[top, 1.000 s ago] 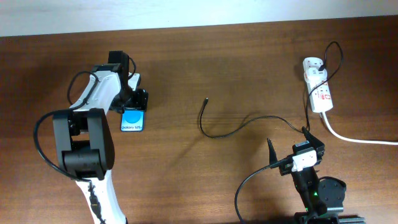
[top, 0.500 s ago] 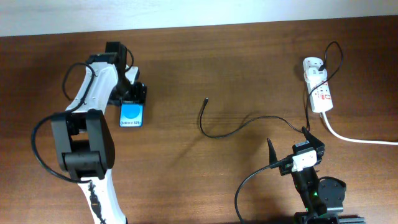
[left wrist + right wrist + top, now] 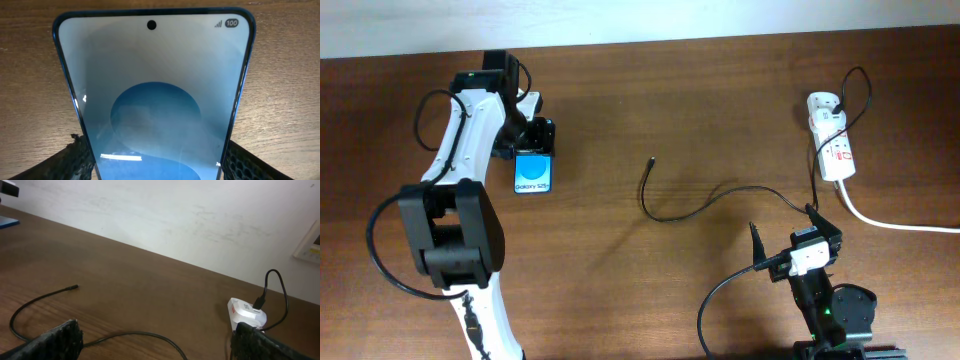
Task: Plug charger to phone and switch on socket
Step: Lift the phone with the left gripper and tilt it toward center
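Observation:
The phone (image 3: 533,172), blue-screened with white text at its near edge, is held up above the left of the table, and my left gripper (image 3: 532,146) is shut on its far end. In the left wrist view the phone (image 3: 152,95) fills the frame between the two fingers. The charger, a thin black cable (image 3: 665,213), curves across the middle, its plug tip (image 3: 652,159) free on the wood; it also shows in the right wrist view (image 3: 45,297). The socket (image 3: 830,148) lies at the far right, seen too in the right wrist view (image 3: 246,312). My right gripper (image 3: 787,239) is open and empty near the front edge.
A thick white cord (image 3: 890,222) runs from the socket off the right edge. A black plug (image 3: 836,123) sits in the socket. The pale wall (image 3: 175,215) bounds the table's far side.
My left gripper has carried the phone away from the front edge, turning it a little. The right arm and the cable have not moved.

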Available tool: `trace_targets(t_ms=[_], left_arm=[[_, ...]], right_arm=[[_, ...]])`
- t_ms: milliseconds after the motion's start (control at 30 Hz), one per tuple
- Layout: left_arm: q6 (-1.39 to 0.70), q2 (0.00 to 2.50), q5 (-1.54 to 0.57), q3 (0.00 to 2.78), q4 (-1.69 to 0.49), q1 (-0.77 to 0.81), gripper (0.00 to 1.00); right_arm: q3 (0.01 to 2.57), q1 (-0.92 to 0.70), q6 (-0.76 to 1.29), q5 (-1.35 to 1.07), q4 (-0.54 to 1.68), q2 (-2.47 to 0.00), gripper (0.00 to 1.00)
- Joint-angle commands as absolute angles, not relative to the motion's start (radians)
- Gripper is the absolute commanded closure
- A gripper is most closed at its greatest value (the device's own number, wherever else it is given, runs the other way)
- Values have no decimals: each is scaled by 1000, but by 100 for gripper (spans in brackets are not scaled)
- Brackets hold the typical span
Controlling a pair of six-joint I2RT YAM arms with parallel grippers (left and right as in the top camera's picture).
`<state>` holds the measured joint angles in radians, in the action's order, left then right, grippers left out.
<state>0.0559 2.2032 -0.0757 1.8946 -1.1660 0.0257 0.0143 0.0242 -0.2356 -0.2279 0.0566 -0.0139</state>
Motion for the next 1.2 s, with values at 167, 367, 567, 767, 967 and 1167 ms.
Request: trace_targets(t_ms=[167, 367, 567, 767, 967, 1167], left_arm=[[38, 2065, -94, 1922, -1176, 36, 31], [38, 2061, -94, 1912, -1222, 43, 34], [37, 2061, -94, 1912, -1262, 59, 35], [11, 2061, -97, 1912, -1267, 65, 41], [11, 2061, -135, 1912, -1267, 65, 52], [-16, 2061, -136, 1912, -1265, 65, 67]], right_arm=[[6, 18, -231, -224, 59, -6, 1], [6, 18, -231, -224, 59, -6, 1], [6, 18, -231, -224, 59, -6, 1], [6, 18, -231, -224, 59, -6, 1], [6, 18, -231, -224, 59, -6, 1], [6, 18, -231, -224, 59, -6, 1]])
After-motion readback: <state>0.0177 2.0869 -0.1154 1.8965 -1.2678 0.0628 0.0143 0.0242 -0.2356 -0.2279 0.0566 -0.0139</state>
